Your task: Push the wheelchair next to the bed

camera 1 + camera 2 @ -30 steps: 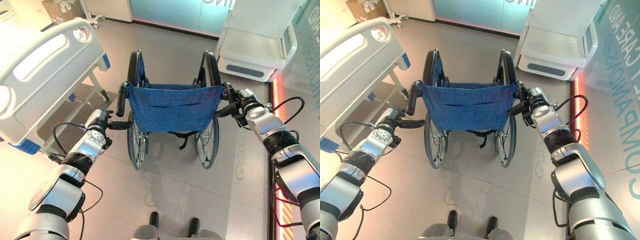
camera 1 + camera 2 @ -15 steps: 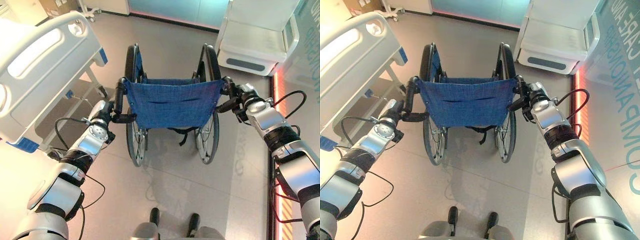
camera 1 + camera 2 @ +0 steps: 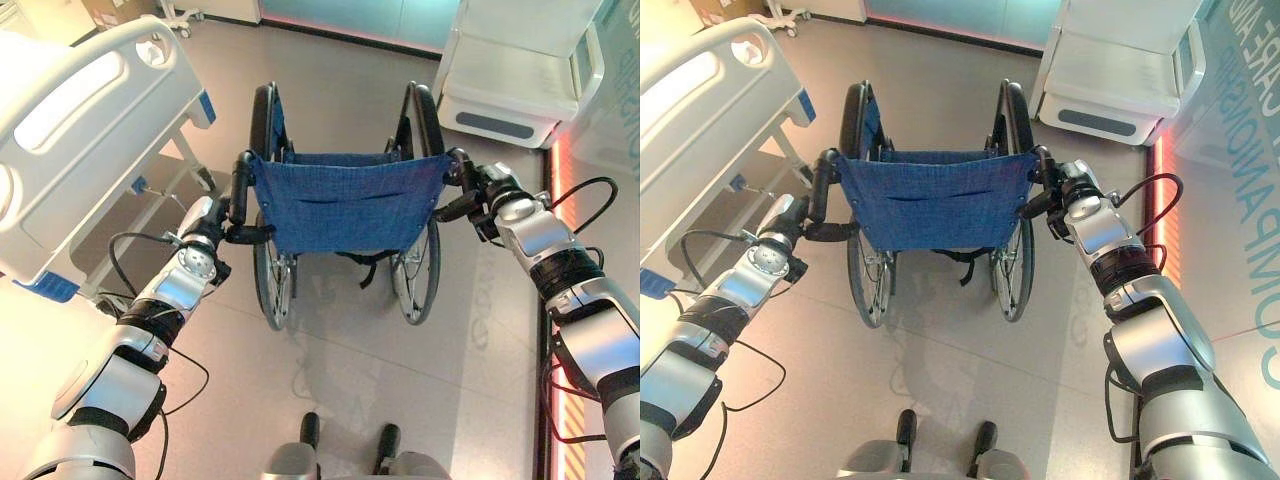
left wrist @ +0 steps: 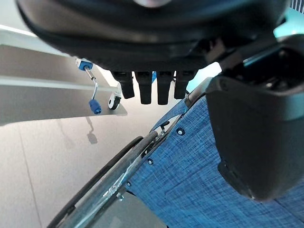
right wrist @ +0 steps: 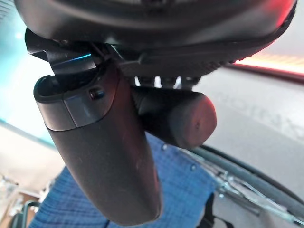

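Note:
The wheelchair (image 3: 345,200), with a blue cloth back and black wheels, stands straight ahead, its back toward me. My left hand (image 3: 203,222) is at the lower end of the left push handle (image 3: 239,185). Its fingers (image 4: 145,88) are curled and its thumb reaches across under the handle to the blue back. My right hand (image 3: 490,195) grips the right push handle (image 5: 178,116), whose round end shows between thumb and fingers. The white bed (image 3: 80,130) is to the left of the chair, its foot end beside the left wheel.
A white cabinet-like unit (image 3: 520,70) stands at the back right, past the right wheel. A glowing red strip (image 3: 550,250) runs along the floor by the right wall. The bed's frame and a blue crank (image 4: 92,90) lie close to my left arm. Open floor lies ahead of the chair.
My left hand has moved up a little at the left handle's end. The view has tilted down a little; the chair has stayed in place; the right hand has stayed on its handle.

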Controlling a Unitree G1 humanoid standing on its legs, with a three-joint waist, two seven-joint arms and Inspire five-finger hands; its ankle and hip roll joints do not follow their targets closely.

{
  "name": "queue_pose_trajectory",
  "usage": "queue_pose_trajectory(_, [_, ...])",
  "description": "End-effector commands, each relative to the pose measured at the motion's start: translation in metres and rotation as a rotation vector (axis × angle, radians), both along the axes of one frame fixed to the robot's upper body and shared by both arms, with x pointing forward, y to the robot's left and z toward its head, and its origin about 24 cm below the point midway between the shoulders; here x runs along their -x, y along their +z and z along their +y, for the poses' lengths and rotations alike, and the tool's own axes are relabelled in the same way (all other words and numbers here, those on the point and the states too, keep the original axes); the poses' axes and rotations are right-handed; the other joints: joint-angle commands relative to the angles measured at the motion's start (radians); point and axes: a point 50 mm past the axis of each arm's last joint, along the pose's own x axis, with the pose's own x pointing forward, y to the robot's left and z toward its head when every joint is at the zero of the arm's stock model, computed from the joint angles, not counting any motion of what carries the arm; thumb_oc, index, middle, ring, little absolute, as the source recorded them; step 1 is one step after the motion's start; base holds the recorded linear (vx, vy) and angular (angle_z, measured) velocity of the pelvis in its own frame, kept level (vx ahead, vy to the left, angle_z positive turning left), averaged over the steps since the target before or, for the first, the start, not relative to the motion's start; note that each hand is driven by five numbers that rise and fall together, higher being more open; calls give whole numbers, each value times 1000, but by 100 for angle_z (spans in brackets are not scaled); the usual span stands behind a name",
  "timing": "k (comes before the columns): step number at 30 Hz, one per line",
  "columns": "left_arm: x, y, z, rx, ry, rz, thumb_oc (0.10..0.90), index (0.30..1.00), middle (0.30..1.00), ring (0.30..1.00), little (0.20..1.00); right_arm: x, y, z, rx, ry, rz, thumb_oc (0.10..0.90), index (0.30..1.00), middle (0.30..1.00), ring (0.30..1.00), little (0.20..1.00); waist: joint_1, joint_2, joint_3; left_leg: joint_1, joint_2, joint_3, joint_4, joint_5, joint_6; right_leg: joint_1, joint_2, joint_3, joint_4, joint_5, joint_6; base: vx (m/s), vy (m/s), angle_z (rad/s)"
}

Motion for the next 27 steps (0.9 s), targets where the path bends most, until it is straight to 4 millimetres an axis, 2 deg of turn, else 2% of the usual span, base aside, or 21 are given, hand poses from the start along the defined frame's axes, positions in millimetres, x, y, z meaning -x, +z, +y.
queue_pose_trajectory(1, [-22, 123, -27, -39, -116, -458, 800, 900, 900, 900, 900, -3, 25, -8, 122, -27, -56, 800, 900, 900, 900, 900, 6, 20, -52, -51, -28, 58, 98, -103, 4, -63, -21, 42, 142, -86, -29, 0, 0, 0])
queue_pose_trajectory(5, [-20, 131, -27, -104, -108, -493, 800, 900, 900, 900, 900, -2, 21, -10, 123, -40, -49, 800, 900, 900, 900, 900, 6, 20, -52, -51, -27, 59, 100, -104, 3, -62, -21, 41, 141, -87, -30, 0, 0, 0])
queue_pose_trajectory(15, [-18, 151, -24, -297, -125, -432, 800, 900, 900, 900, 900, -2, 26, -14, 127, -58, -45, 800, 900, 900, 900, 900, 8, 25, -40, -56, -27, 62, 107, -108, 6, -65, -22, 37, 146, -92, -34, 0, 0, 0])
queue_pose_trajectory(20, [-19, 154, -27, -357, -168, -357, 800, 900, 900, 900, 900, -3, 28, -15, 126, -64, -45, 800, 900, 900, 900, 900, 11, 25, -39, -56, -28, 61, 108, -109, 8, -64, -21, 34, 146, -92, -34, 0, 0, 0])
queue_pose_trajectory(27, [-21, 155, -28, -375, -152, -358, 800, 900, 900, 900, 900, -4, 26, -15, 126, -72, -32, 800, 900, 900, 900, 900, 13, 22, -43, -52, -31, 60, 103, -108, 11, -59, -20, 35, 142, -90, -34, 0, 0, 0])
